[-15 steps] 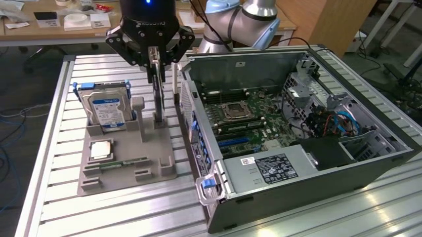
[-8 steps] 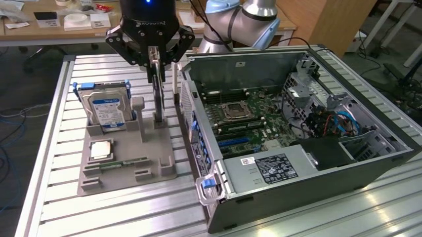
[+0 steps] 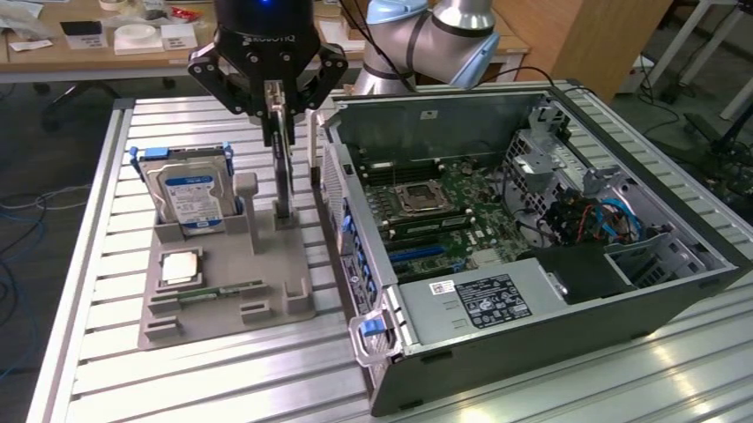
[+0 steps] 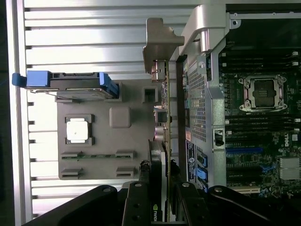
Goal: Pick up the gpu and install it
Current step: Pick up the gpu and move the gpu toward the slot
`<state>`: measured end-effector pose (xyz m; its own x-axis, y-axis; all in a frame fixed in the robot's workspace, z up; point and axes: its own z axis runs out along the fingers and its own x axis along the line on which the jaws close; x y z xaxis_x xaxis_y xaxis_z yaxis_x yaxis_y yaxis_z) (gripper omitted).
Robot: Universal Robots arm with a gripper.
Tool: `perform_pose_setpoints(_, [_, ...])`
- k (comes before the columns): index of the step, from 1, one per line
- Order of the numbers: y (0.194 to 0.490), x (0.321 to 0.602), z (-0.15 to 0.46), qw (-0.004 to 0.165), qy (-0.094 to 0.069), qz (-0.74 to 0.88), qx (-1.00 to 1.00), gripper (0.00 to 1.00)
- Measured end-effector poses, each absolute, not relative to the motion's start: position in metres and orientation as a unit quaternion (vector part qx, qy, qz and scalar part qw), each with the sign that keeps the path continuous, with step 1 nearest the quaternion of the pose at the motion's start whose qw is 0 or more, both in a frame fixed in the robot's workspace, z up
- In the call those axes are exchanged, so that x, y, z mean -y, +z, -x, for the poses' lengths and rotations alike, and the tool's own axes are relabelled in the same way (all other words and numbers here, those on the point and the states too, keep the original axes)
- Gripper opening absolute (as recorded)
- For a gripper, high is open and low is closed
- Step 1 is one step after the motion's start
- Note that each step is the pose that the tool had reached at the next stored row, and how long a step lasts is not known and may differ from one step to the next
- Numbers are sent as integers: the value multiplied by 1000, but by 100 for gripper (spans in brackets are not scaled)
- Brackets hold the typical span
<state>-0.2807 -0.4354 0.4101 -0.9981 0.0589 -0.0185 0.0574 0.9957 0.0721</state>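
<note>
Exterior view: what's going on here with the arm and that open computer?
The arm's gripper is closed on the gpu, holding it upright on edge at the grey parts holder, beside the open computer case. Whether the card's lower end sits in the holder's slot or just above is unclear. It is not in the motherboard yet. The hard drive stands in the holder.

Ribbed brushed-metal table (image 3: 88, 291), matt grey plastic holder (image 3: 277, 304), gpu (image 3: 284, 176) with shiny metal bracket (image 4: 157, 44), matt black claw (image 3: 278, 123)
</note>
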Motion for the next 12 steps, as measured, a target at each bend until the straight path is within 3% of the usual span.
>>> perform_pose_setpoints(12, [410,435,276,10,36,-29,-999,27])
